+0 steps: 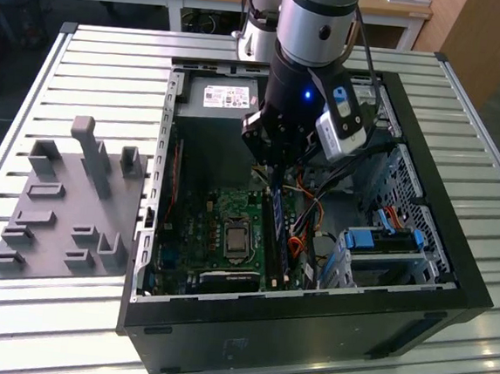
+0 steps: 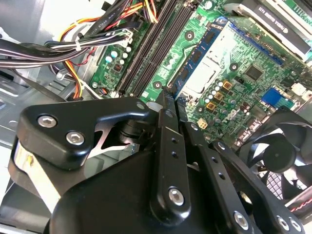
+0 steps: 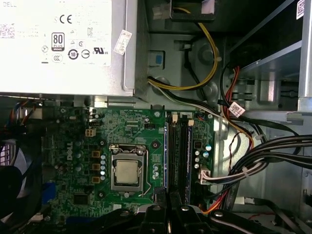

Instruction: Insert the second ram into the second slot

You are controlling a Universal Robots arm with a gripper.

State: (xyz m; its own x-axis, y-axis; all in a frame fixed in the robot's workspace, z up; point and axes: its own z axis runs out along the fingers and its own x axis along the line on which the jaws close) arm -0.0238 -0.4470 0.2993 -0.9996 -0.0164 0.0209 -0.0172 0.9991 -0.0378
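I noted the claw pressed together, pinching one end of the second ram, a thin dark-blue circuit-board stick with pale label, standing on edge at the black memory slots of the green motherboard. Silver power supply box carried white printed labels.

- In the exterior view we are looking down from high and off to one side at the open computer case on the slatted table, standing far enough back to take in the arm.
- In the first wrist view we are facing squarely onto the motherboard, fairly near, past the gripper.
- In the second wrist view we are sitting closer, looking slantwise across the gripper's linkage.
- All three views are sharing the motherboard and its memory slots.
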